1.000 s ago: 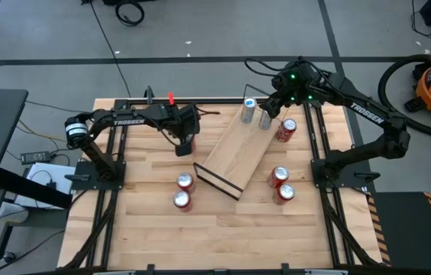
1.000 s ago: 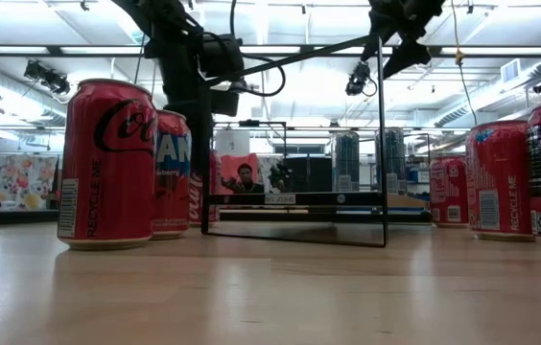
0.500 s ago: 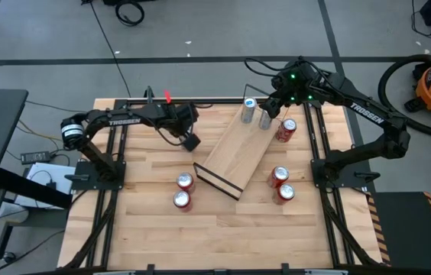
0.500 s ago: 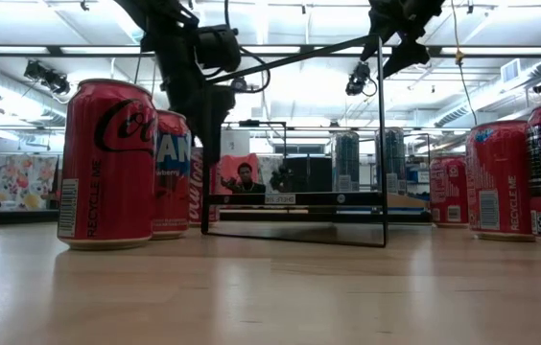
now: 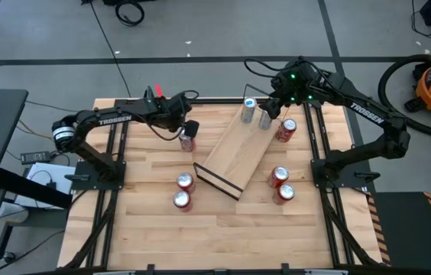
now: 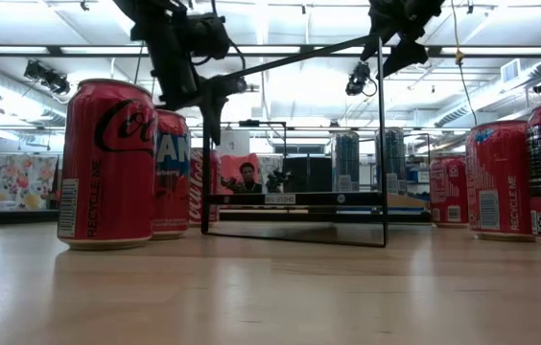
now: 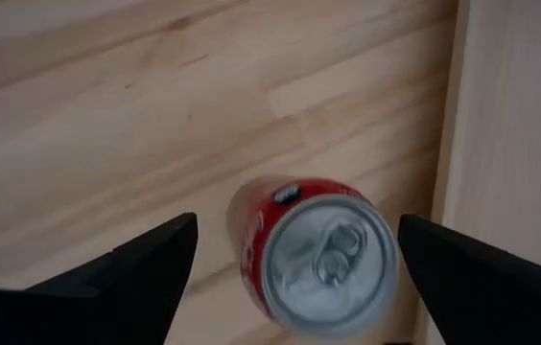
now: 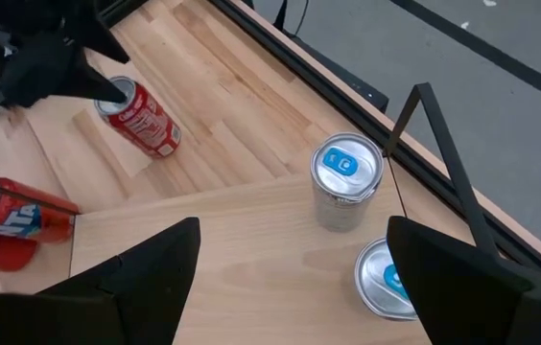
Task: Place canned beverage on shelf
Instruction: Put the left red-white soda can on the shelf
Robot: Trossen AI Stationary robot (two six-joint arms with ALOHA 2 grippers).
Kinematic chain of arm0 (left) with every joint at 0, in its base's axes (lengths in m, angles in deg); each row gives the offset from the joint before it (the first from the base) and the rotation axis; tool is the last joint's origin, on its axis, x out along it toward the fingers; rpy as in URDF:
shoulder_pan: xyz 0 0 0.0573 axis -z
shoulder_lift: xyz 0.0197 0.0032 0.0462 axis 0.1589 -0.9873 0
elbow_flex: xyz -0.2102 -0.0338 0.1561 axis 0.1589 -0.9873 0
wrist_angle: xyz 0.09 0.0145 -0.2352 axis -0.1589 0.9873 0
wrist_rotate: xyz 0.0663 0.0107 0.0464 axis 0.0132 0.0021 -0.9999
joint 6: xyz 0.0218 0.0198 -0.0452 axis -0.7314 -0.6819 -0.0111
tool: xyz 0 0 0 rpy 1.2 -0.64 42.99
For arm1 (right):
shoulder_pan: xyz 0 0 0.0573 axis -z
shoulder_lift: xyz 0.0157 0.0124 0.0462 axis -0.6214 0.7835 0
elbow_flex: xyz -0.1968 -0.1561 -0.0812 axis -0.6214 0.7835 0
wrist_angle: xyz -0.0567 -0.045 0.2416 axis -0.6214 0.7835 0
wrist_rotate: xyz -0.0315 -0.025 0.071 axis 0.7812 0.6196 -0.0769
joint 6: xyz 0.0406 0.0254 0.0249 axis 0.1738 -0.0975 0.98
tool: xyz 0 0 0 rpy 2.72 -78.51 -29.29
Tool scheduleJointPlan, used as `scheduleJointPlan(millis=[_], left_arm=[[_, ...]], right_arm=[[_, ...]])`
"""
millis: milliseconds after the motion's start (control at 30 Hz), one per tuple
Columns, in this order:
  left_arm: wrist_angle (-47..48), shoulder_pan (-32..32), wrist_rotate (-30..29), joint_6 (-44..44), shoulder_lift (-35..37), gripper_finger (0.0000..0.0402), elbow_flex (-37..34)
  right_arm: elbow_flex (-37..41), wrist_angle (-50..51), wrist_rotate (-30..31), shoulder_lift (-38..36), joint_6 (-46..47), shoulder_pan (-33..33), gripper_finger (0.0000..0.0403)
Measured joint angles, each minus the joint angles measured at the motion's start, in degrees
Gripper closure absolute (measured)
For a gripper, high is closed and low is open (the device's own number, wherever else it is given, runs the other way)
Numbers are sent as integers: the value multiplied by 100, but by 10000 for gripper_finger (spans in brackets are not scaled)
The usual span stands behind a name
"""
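Overhead, the left gripper (image 5: 185, 131) hovers above a red can (image 5: 188, 142) standing on the bench (image 5: 147, 229) just beside the slanted shelf (image 5: 234, 153), while the right gripper (image 5: 270, 107) waits over two silver cans (image 5: 247, 109) at the shelf's far end. Its wrist view shows what the top view cannot: left fingers (image 7: 146, 264) spread wide, empty, with the can roughly centred between them. Right fingers (image 8: 136, 268) hang open, holding nothing.

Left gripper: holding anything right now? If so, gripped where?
Nothing held. The left gripper is open, fingers spread wide above an upright red can beside the shelf, not touching it. The right gripper is open too, empty above the silver cans.
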Motion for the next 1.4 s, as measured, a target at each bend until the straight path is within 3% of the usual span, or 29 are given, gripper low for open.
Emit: scheduleJointPlan(millis=[167,333,633,1400], left_arm=[[526,212,-310,525,53,31,268],[353,469,-688,565,69,31,697],[381,429,-471,800,-112,4,695],[760,442,174,818,-1220,3,691]], right_arm=[[0,-30,0,0,-1,0,58],[0,-123,-4,0,-118,0,58],[0,-385,-87,0,-258,0,58],[0,-409,-138,0,-360,7,58]])
